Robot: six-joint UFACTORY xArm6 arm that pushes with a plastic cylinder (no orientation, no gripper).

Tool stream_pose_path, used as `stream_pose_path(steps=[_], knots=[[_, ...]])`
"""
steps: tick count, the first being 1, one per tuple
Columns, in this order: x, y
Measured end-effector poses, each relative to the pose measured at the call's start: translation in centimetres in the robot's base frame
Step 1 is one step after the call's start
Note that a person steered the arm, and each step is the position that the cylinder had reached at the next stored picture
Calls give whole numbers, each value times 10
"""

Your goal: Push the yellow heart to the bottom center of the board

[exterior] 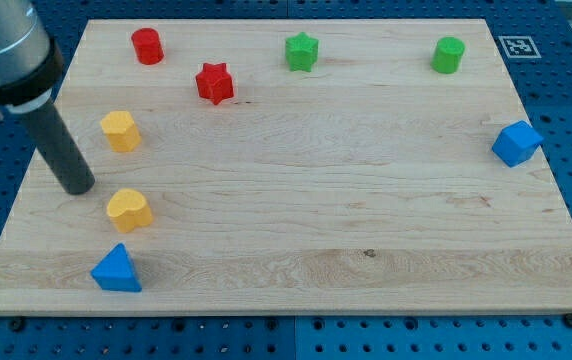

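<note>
The yellow heart (128,209) lies near the board's left edge, low in the view. My tip (76,187) rests on the board just to the upper left of the heart, a small gap apart from it. A second yellow block (120,131), roughly pentagonal, sits above the tip and a little to its right. The rod rises from the tip to the view's top left corner.
A blue triangle (117,270) lies just below the heart. A red cylinder (147,46), a red star (214,83), a green star (302,51) and a green cylinder (448,55) line the top. A blue cube (516,143) sits at the right edge. The wooden board (346,200) lies on blue pegboard.
</note>
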State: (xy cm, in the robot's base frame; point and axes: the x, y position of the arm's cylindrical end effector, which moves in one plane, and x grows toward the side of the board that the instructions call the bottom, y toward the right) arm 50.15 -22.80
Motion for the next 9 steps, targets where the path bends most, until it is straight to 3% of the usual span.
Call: stream_pose_path(steps=[2, 4, 6, 7, 9], knots=[[14, 45], [15, 42], [16, 182], [-1, 199], [-25, 106]])
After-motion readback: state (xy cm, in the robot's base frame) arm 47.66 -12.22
